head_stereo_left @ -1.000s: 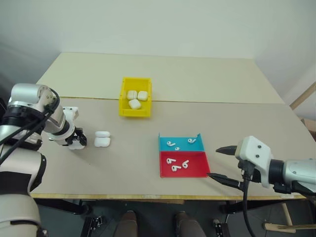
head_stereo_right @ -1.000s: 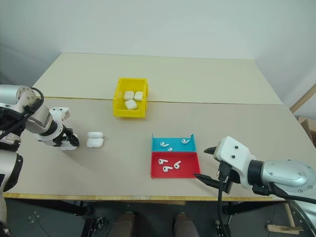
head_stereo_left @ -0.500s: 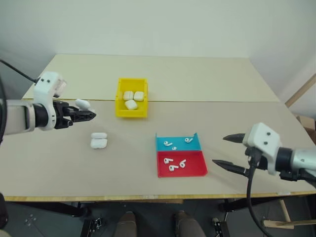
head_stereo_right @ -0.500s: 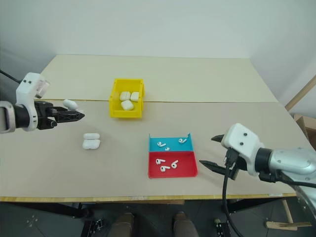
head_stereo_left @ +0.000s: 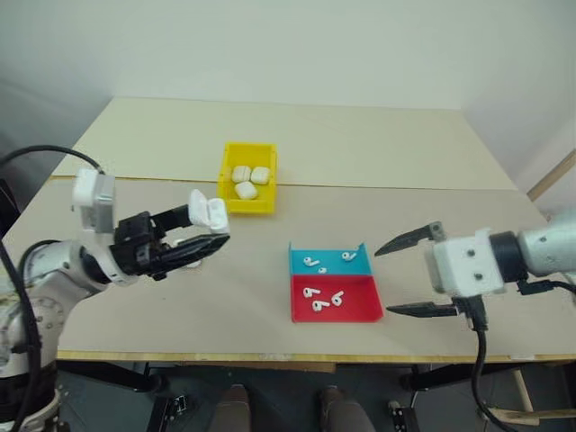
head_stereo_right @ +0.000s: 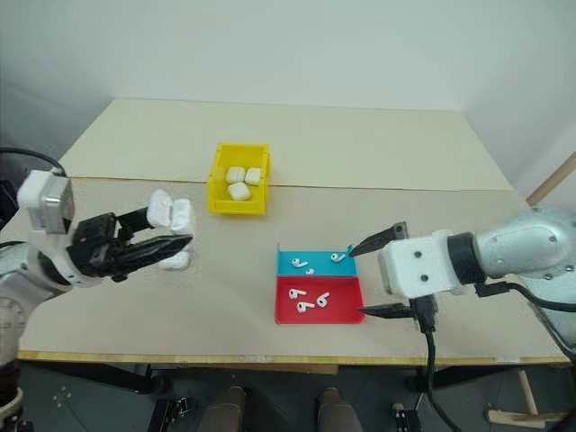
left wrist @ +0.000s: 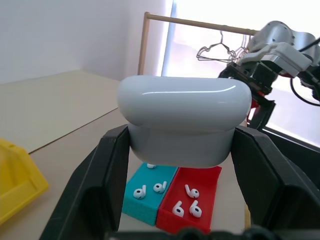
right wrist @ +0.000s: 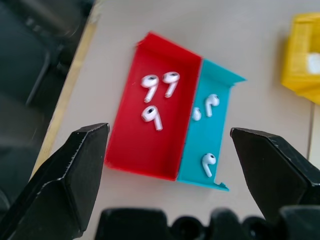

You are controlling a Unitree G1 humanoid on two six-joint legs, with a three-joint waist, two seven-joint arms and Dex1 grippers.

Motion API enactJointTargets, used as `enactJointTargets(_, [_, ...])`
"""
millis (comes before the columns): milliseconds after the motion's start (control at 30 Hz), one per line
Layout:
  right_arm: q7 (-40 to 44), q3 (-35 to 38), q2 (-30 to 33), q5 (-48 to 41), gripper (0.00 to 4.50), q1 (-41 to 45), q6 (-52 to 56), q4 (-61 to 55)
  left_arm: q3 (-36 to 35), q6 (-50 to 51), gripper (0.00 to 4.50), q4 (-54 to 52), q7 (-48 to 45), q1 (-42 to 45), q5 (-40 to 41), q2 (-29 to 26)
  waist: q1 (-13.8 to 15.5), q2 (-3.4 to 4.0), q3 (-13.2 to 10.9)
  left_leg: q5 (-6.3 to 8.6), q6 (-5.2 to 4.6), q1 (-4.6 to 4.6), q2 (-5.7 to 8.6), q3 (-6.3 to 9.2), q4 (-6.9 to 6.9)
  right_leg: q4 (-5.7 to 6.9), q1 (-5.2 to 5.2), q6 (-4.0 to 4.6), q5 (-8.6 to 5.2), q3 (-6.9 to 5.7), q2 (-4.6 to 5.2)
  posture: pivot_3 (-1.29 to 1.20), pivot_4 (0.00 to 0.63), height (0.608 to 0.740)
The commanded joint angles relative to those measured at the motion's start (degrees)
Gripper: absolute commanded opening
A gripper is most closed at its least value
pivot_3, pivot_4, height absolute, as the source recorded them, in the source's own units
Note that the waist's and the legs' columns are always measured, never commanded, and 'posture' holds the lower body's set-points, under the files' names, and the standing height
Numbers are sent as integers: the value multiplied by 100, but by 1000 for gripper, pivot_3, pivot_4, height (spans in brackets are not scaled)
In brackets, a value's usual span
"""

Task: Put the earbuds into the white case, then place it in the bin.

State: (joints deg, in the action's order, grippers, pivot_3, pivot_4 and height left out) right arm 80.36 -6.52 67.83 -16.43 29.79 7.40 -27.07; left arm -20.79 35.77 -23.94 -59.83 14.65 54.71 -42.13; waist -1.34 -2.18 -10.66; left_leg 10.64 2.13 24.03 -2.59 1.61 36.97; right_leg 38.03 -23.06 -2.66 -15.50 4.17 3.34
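Note:
My left gripper is shut on a white case, held up above the table to the left of the yellow bin and pointing toward the trays. In the left wrist view the case sits between both fingers; its lid is open. Earbuds lie in the red tray, and more earbuds lie in the blue tray. My right gripper hangs open just right of the trays, holding nothing.
The bin holds three white cases. Another white case lies on the table, partly hidden below my left gripper. The trays stand near the table's front edge. A wooden rack stands off the right side.
My left gripper picked the case up from the left of the table, rose and swung toward the middle, turning to point right. The right gripper rose a little and rolled, staying open.

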Motion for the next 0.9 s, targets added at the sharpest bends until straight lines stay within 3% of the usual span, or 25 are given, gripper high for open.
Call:
enactJointTargets(33, [615, -635, -289, 393, 4500, 762, -347, 317, 220, -605, 2800, -65, -364, 12, -400, -8, -39, 0, 0, 0, 0, 0, -3, 0, 0, 0, 0, 1, 0, 0, -3, 0, 150, 740])
enactJointTargets(233, [1165, -1529, -998, 986, 4500, 1624, -783, 916, 443, -1069, 2800, -271, -629, -258, -885, -170, -111, 1, -1, 2, -4, 5, -3, 5, -4, 3, -6, 2, 1, -1, -4, 0, 150, 740])
enactJointTargets(367, [1091, -1874, -1341, 1388, 3666, 1768, -1160, 1223, 383, -1025, 2800, -394, -497, -404, -798, -166, -99, 2, -1, 3, -4, 8, -2, 7, -3, 4, -7, 2, 1, -2, -2, 0, 150, 740])
enactJointTargets(867, [1090, -2582, -2104, 2139, 3666, 2038, -1898, 1985, 545, -1202, 2800, -551, -533, -475, -1038, -282, -101, 4, -2, 3, -4, 4, -4, 10, -2, 6, -6, 3, 2, -4, -5, 0, 150, 740])
enactJointTargets(900, [1124, -2603, -2118, 2140, 3481, 2056, -1921, 2014, 551, -1221, 2800, -533, -529, -475, -1047, -284, -101, 4, -3, 3, -4, 5, -3, 9, -3, 6, -6, 3, 2, -4, -5, 0, 150, 740])
